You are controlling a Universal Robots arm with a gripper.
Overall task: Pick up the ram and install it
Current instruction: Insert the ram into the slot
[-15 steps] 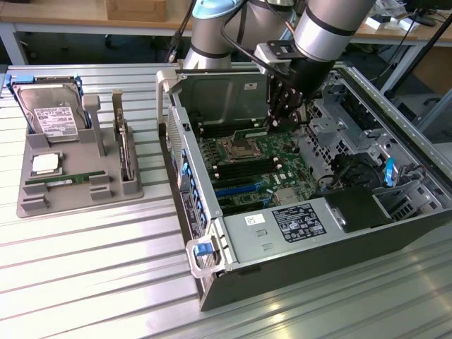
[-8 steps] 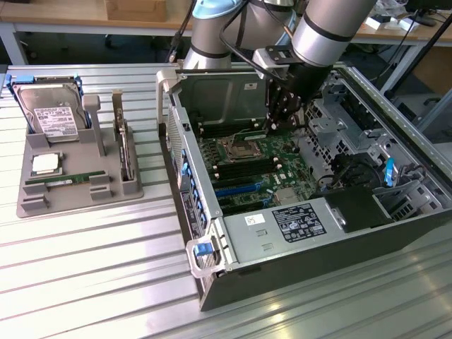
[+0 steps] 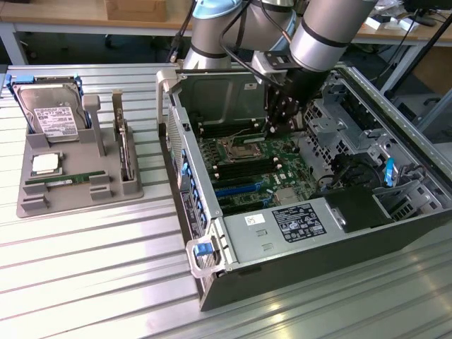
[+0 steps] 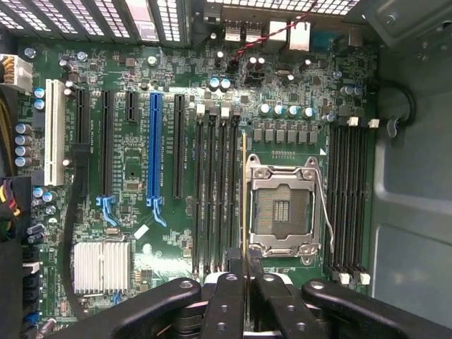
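On the exterior view's left, a spare stick (image 3: pixel 60 181) lies in the gray tray (image 3: pixel 32 201). Over in the open computer case (image 3: pixel 212 282), the gripper (image 4: pixel 244 296) clamps the ram (image 4: pixel 244 205) edge-on above the motherboard (image 4: pixel 134 162) slots, beside the processor socket (image 4: pixel 281 208), lined up for seating.

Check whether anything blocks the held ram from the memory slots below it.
Nothing visible does. The tool is shut on the ram, which hangs edge-on above the empty memory slots beside the processor socket; the slots show bare.
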